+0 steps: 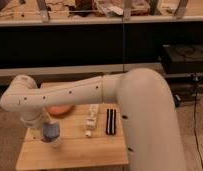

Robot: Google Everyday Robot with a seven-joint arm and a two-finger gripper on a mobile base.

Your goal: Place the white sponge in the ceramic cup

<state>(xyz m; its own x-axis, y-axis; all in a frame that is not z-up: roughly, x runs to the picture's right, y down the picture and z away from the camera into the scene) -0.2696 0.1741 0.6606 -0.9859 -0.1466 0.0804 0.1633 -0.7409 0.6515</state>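
Note:
My gripper (49, 131) hangs from the white arm's wrist (24, 97) at the left of the small wooden table (75, 152). It sits right at a white cup (52, 135), and hides most of it. A white oblong thing, possibly the sponge (90, 120), lies on the table's middle, well right of the gripper. I cannot make out whether anything is held.
An orange round object (60, 109) lies behind the cup at the table's back left. A black striped object (111, 121) lies right of the white one. My bulky arm (145, 115) covers the table's right side. Dark shelving (95, 45) stands behind.

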